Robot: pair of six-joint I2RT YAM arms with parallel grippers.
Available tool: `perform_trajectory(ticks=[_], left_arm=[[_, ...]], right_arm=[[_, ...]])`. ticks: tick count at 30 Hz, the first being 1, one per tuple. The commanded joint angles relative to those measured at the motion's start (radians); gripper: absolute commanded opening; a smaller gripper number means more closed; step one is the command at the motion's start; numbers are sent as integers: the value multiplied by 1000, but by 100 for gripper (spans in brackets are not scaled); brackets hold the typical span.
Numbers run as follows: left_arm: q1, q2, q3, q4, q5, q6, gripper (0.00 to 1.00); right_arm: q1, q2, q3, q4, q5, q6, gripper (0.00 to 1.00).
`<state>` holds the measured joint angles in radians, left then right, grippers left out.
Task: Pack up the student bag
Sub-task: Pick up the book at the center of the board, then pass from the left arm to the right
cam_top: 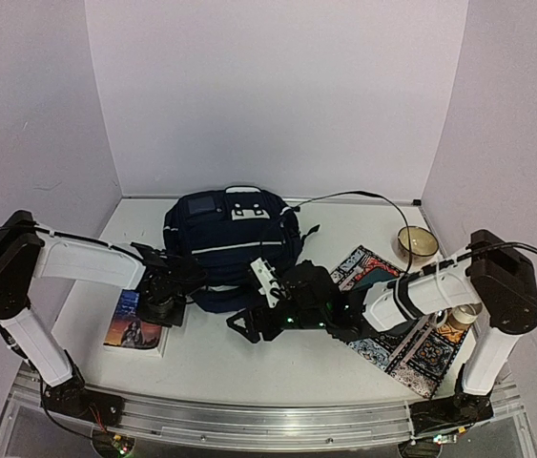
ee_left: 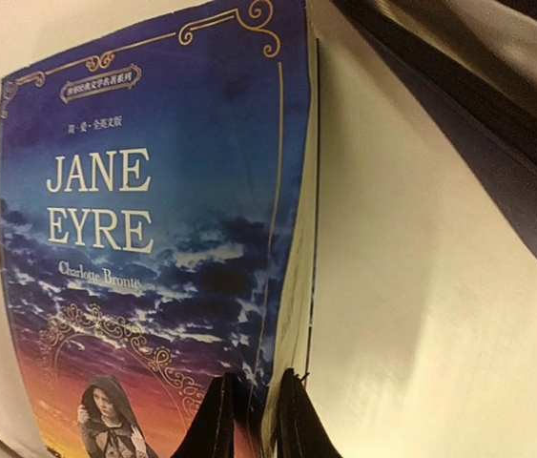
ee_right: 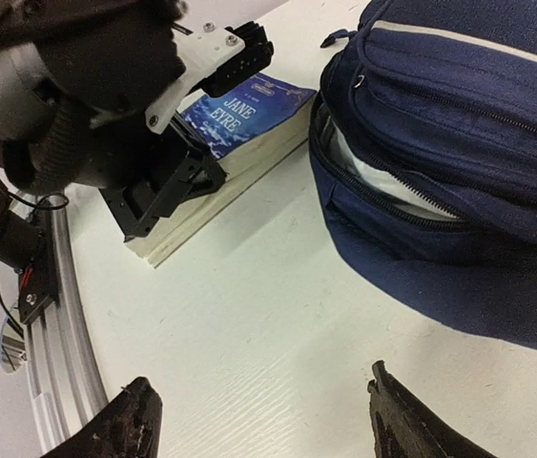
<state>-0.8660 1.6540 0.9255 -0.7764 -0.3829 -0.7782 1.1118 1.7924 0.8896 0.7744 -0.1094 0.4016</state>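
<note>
Step in hand, my read: picking up the first item. Nothing showed in the bag's mouth yet.

- Left claw was clamped across the page-side edge of the book, near a corner, jaws almost together. It could have had just the cover and a few pages; I couldn't tell how deep the bite went.
- The book lay flat on the table, front-left.
- Student bag lay mid-table, behind and to the right of the book, close but not touching. In the right wrist view the zip mouth faced the arms, gaping slightly, with pale lining visible inside.
- Right claw was spread wide and empty, low over bare table just in front of that mouth.

Next move needs, I think:
- a lift that takes the whole book, not just the cover peeling up
- the right claw catching the upper lip of the opening and pulling it wider, since the gap looked too narrow for the book
- then the book fed in edge-first.
</note>
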Motion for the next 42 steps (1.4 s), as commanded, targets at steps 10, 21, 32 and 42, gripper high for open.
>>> perform_trajectory(ticks=[10,21,32,42], left_arm=[[-34,-276,-114,479,560,-280,0],[-46,-220,-103,611,584,-330,0],[-48,-179,-109,646,565,-341,0],[-52,-147,-109,665,555,-353,0]], right_arm=[[30,40,57,152,-166,177,77],[55,124,130,101,-214,222,80],[68,165,165,-94,-69,233,80],[84,122,137,-130,-49,220,79]])
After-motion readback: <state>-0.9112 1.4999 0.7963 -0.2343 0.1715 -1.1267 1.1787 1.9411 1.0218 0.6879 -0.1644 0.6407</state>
